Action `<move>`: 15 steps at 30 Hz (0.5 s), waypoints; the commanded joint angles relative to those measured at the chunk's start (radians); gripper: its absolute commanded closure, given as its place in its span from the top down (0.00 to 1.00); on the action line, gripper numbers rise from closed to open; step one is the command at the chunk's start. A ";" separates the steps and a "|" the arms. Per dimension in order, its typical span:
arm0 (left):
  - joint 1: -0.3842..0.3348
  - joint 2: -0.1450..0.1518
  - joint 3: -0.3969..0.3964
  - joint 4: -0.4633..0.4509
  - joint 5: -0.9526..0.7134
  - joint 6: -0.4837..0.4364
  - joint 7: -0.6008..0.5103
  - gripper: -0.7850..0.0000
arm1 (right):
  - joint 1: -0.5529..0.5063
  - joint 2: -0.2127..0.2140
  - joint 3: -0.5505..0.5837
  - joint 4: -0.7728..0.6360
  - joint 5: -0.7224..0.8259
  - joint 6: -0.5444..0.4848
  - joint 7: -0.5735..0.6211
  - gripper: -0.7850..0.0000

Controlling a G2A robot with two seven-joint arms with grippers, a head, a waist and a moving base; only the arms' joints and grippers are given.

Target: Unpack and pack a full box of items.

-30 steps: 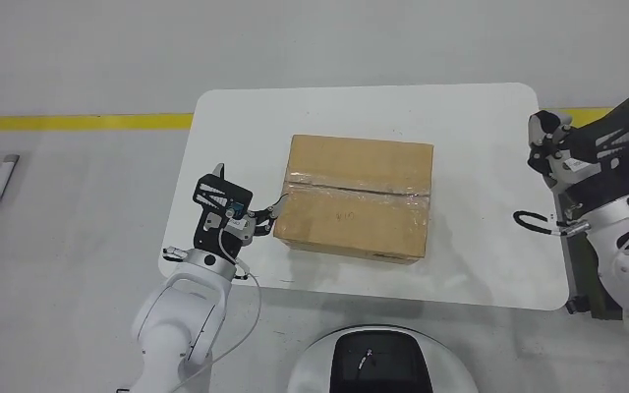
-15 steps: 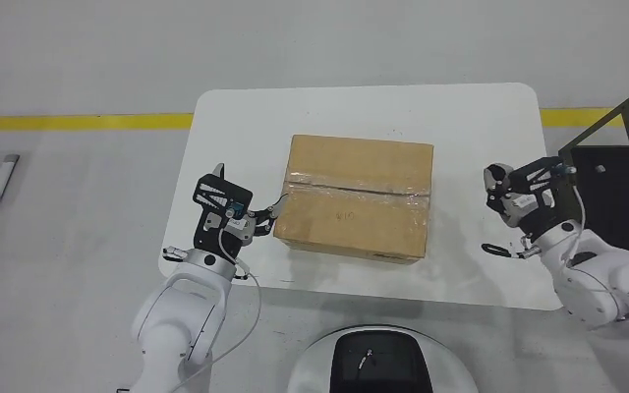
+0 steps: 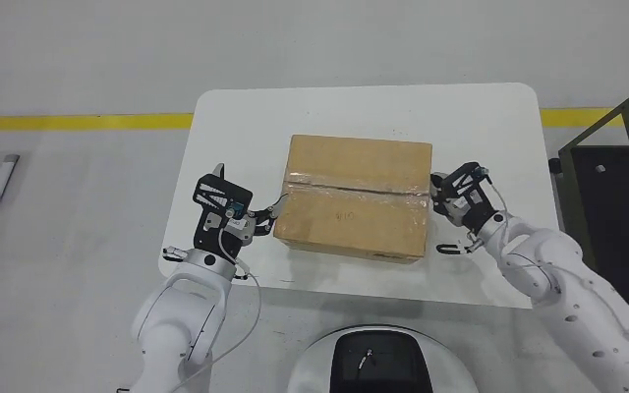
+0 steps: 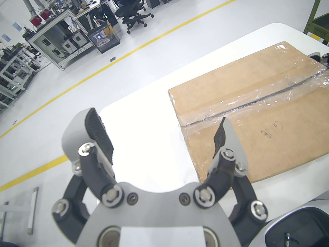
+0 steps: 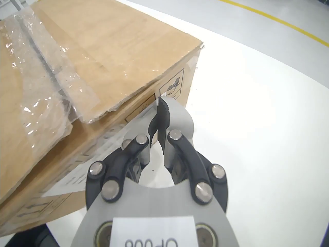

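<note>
Box (image 3: 359, 196) sits between left claw (image 4: 156, 124) — spread — and right claw (image 5: 159, 114), closed.

Bright even light, soft shadows, glare on taped box (image 4: 257, 119)

Overhead, two close wrist cameras; common box (image 3: 356, 196)

White table (image 3: 236, 128), yellow floor line (image 3: 98, 122), black office chair (image 4: 131, 14)
</note>
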 commanded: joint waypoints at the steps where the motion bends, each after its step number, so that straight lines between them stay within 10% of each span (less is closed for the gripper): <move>1: 0.000 0.000 0.000 0.000 0.000 0.000 0.000 1.00 | 0.035 -0.006 -0.028 0.027 -0.009 -0.006 -0.006 0.00; 15: 0.000 0.000 0.000 0.000 0.000 0.000 0.000 1.00 | 0.154 -0.034 -0.092 0.118 -0.016 0.000 -0.034 0.00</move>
